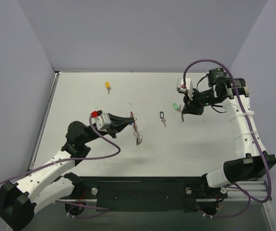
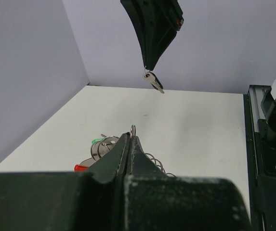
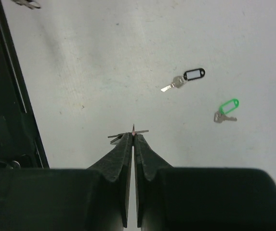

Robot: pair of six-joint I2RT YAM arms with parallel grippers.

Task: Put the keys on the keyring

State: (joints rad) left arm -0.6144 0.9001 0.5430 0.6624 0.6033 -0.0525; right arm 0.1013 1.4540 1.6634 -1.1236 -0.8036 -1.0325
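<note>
My left gripper [image 1: 129,121] is shut on the keyring [image 1: 133,118], a thin reddish loop whose silver pieces [image 1: 138,140] hang above the table. In the left wrist view a small wire ring [image 2: 133,129] pokes out above the closed fingertips [image 2: 126,144]. My right gripper [image 1: 182,113] is shut on a small silver key [image 2: 153,83], held above the table; its own camera shows that key [image 3: 128,133] edge-on at the tips. On the table lie a green-headed key [image 3: 226,110], a key with a black tag [image 3: 187,78] and a yellow-headed key [image 1: 108,86].
Grey walls close the table at the back and both sides. The black base rail [image 1: 142,190] runs along the near edge. The green key [image 1: 176,107] lies just left of my right gripper, and the black-tagged key [image 1: 162,117] sits between the two grippers.
</note>
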